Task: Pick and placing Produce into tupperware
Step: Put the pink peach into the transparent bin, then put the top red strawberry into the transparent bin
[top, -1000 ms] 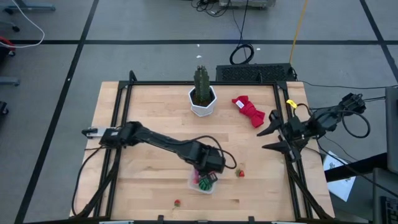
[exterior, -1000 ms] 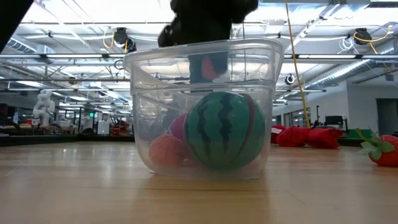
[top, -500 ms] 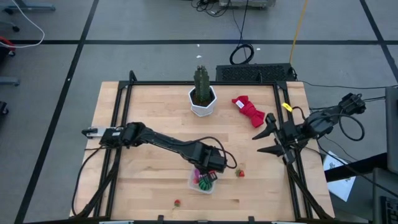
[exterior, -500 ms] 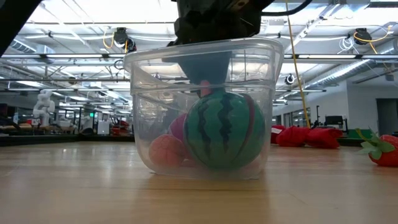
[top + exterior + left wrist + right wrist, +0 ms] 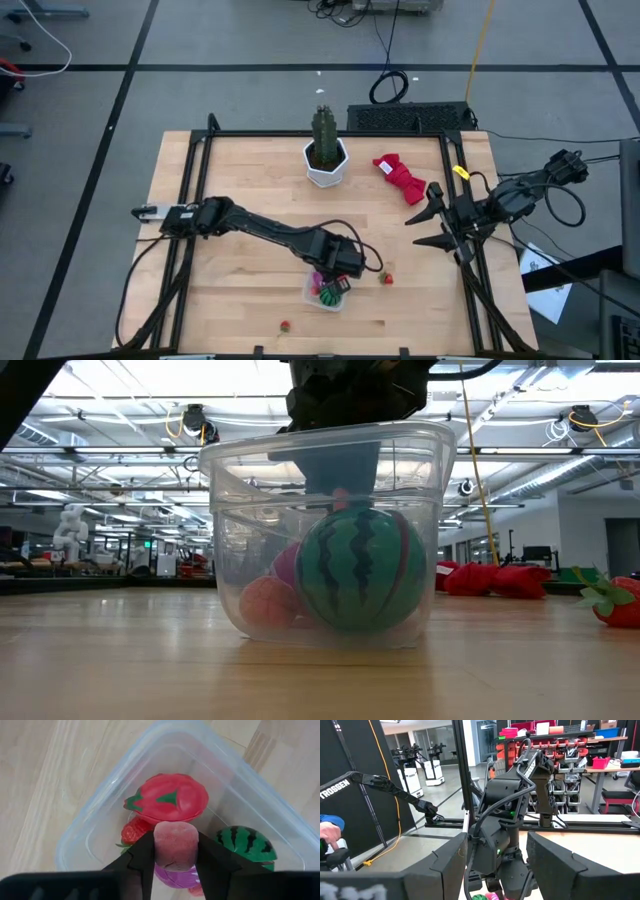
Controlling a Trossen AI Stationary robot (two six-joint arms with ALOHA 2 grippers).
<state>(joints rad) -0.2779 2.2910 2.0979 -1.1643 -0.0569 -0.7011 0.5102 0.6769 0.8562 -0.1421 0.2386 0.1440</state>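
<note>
Produce piece, a small pink cylinder (image 5: 174, 845), sat pinched in my left gripper (image 5: 174, 851) above the tupperware (image 5: 95, 825). It looked light, soft and slightly squashy, best held across its sides. My right gripper (image 5: 425, 225) waited partly open, empty, at the table's right edge.

One tub (image 5: 322, 296); inside, perhaps five produce pieces, some hidden. Two berries (image 5: 386, 278) lie loose on the table (image 5: 240, 180). One cactus (image 5: 324, 133), one red cloth (image 5: 400, 179).
</note>
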